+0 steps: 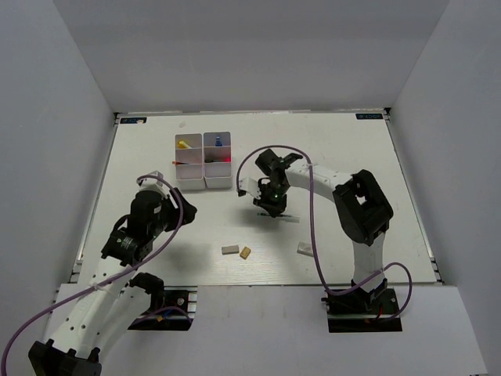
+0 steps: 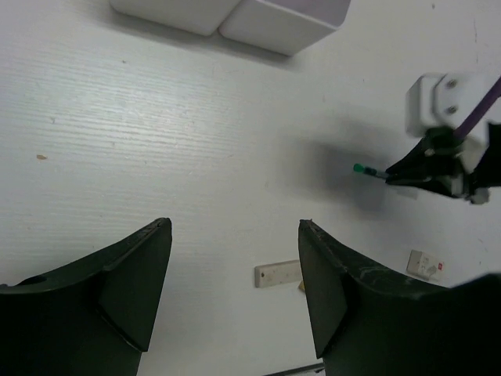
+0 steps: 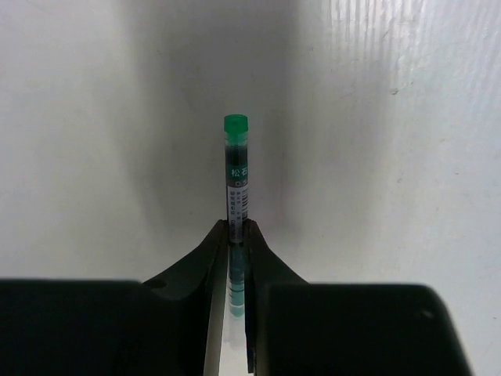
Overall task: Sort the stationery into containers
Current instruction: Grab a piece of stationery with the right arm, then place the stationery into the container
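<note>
The white organiser (image 1: 203, 178) stands at the back centre, with a yellow-tipped item (image 1: 184, 145) and a blue-capped bottle (image 1: 218, 142) in its far compartments. My right gripper (image 1: 266, 205) is shut on a thin green-capped pen (image 3: 237, 184) and holds it just above the table, right of the organiser. The pen's green tip (image 2: 358, 168) shows in the left wrist view. My left gripper (image 2: 235, 223) is open and empty, hovering over bare table left of centre (image 1: 186, 210). A grey eraser (image 1: 230, 250), a tan eraser (image 1: 246, 252) and a white eraser (image 1: 304, 249) lie near the front.
The grey eraser (image 2: 278, 272) lies just beyond my left fingers (image 2: 325, 266), and the white eraser (image 2: 425, 263) is further right. The organiser's near corners (image 2: 235, 16) are at the top of that view. Grey walls enclose the table on three sides.
</note>
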You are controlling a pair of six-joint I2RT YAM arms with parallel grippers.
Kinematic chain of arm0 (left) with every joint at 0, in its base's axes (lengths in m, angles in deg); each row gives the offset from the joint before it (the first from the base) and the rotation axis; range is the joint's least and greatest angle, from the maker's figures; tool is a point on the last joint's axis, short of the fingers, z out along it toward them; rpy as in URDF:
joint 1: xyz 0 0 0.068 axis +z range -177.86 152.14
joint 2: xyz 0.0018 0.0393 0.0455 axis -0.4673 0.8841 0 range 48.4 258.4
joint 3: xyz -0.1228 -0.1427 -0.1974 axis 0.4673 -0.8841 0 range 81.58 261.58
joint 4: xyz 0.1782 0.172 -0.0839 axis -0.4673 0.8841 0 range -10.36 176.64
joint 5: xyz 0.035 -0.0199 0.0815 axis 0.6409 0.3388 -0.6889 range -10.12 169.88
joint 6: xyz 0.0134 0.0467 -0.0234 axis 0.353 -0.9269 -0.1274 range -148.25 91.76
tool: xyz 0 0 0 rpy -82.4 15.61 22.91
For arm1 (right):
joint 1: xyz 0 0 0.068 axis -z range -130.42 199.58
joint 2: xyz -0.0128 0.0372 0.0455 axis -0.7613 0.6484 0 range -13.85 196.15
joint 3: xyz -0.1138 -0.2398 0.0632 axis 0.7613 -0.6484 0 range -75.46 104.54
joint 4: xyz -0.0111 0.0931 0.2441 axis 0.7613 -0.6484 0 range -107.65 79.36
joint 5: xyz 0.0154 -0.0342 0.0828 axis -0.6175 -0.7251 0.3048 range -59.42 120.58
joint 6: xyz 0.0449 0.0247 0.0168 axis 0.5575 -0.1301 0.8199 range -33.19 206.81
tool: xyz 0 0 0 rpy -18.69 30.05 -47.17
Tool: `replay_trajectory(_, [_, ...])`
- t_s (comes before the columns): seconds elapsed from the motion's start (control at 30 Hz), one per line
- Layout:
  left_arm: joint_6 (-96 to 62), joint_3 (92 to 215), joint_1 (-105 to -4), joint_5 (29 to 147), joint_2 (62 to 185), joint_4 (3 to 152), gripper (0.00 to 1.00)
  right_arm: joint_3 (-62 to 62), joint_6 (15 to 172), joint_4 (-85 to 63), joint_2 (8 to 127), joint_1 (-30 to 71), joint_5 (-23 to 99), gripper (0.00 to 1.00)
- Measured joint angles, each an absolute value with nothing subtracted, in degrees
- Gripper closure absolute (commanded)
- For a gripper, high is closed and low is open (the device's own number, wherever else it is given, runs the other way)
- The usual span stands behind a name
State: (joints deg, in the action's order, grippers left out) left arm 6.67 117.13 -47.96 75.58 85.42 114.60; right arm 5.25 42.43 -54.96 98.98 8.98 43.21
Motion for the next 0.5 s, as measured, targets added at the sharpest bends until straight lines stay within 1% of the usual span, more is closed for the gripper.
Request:
replay_trajectory(0.1, [6.7,115.8,-48.0,77.5,85.4,114.1,0.24,11.5,42.5,-59.0,99.0,9.9,48.5,1.0])
replay_trajectory(0.27, [9.5,114.9,-48.0,79.0,84.8,114.8,0.24,30.1,43.3,-59.4,99.2,10.9,57.3,1.0])
replay_trajectory(0.37, [15.6,114.9,-48.0,77.4,84.5,117.1,0.24,39.2,44.4,-56.3,99.6,11.0,63.2,1.0])
replay_trajectory(0.5, [24.5,113.8,-48.0,75.8,82.5,120.3,0.24,44.4,47.6,-46.3,101.9,10.5,72.5,1.0])
